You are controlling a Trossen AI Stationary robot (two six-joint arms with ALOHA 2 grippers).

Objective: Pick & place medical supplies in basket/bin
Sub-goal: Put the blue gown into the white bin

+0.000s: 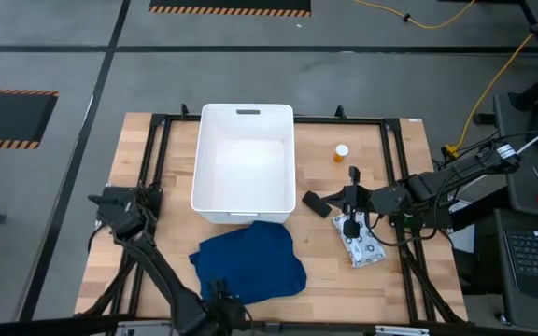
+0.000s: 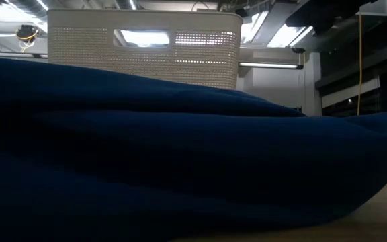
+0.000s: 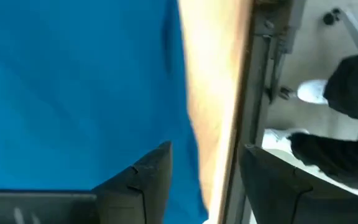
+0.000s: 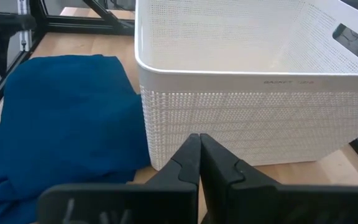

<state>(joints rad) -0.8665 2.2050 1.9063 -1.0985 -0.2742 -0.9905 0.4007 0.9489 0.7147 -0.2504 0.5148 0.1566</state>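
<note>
A light wooden desk [image 1: 148, 168] with a black metal frame stands on a grey floor [image 1: 63, 56] with black and orange striped tape. The big white plastic tub [image 1: 246, 201] sits in the middle of the picture. The dark blue cloth [image 1: 250, 261] lies just below it, touching its wall. The small orange bottle with a white cap [image 1: 342, 151] stands to the right of the tub. The small black oblong [image 1: 315, 204] and the white dotted soft packet [image 1: 361, 245] lie lower right. The right claw [image 1: 351, 199] is above them, its fingers [image 4: 188, 163] pressed together and holding nothing. The left claw [image 3: 204, 180] is at the bottom edge, fingers apart, by the cloth's edge.
</note>
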